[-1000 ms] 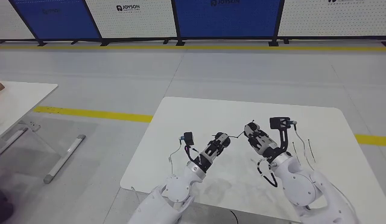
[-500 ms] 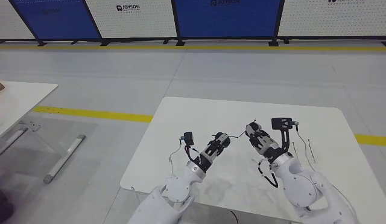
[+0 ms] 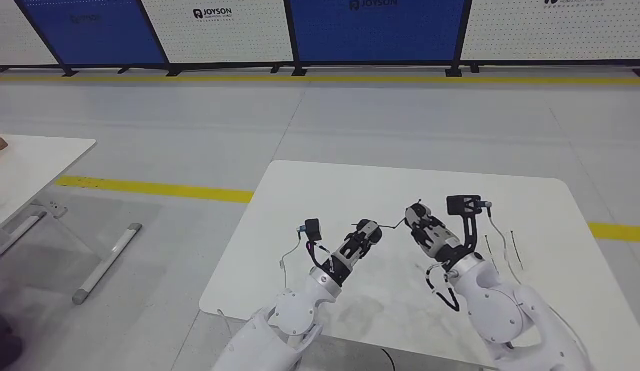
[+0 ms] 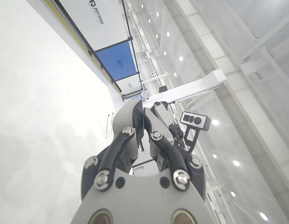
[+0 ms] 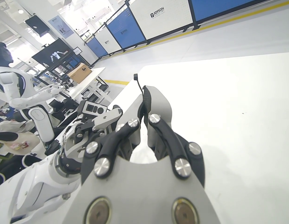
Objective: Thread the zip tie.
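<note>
Compared with half a second ago, the right gripper (image 3: 414, 214) is sitting slightly farther left and nearer, back where it was a second ago, while the left arm is keeping its place.

Both arms are hovering over the middle of the white rectangular table (image 3: 520, 196), their tips pointing towards each other and close together. The right gripper (image 5: 144, 97) is squeezing its jaws fully together on the black plastic zip tie (image 5: 137, 82), whose square head is sticking out just past the fingertips. The left gripper (image 4: 142, 114) is pressing its pads together too, and a thin strip between them is probably the strap's other end, though the wrist view is too tight to be sure. From above, the zip tie (image 3: 392, 224) is stretching between the two grippers, lifted off the table. A few loose black zip ties (image 3: 505, 246) are lying flat at the right, near the right arm.
</note>
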`<state>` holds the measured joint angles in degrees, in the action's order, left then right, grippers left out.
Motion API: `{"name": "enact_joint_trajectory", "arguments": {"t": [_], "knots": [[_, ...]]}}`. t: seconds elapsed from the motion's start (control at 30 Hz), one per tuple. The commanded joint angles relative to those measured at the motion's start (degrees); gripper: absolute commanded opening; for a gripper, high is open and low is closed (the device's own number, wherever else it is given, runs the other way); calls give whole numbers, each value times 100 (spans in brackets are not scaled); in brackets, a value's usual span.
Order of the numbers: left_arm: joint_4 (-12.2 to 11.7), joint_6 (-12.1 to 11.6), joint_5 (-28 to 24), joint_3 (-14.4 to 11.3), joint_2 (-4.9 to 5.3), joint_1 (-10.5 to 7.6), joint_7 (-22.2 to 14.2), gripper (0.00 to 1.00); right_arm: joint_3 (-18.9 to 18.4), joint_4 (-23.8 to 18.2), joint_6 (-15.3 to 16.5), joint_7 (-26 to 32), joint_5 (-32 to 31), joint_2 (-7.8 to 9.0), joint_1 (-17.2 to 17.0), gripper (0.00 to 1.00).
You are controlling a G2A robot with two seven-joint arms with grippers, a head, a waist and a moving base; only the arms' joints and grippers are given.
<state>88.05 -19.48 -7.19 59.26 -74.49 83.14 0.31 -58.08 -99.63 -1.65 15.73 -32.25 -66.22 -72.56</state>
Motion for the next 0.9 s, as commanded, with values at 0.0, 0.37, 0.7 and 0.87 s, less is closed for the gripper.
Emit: {"name": "enact_joint_trajectory", "arguments": {"t": [0.0,0.37,0.7,0.87], "knots": [[0,0,0,0,0,0,0,0,-33,-19,2,-33,-8,-7,-25,0],[0,0,0,0,0,0,0,0,-142,-50,101,19,-60,-39,-109,0],[0,0,0,0,0,0,0,0,-146,-2,99,152,-105,-90,-61,0],[0,0,0,0,0,0,0,0,-170,-26,110,140,-127,-110,-72,0]]}}
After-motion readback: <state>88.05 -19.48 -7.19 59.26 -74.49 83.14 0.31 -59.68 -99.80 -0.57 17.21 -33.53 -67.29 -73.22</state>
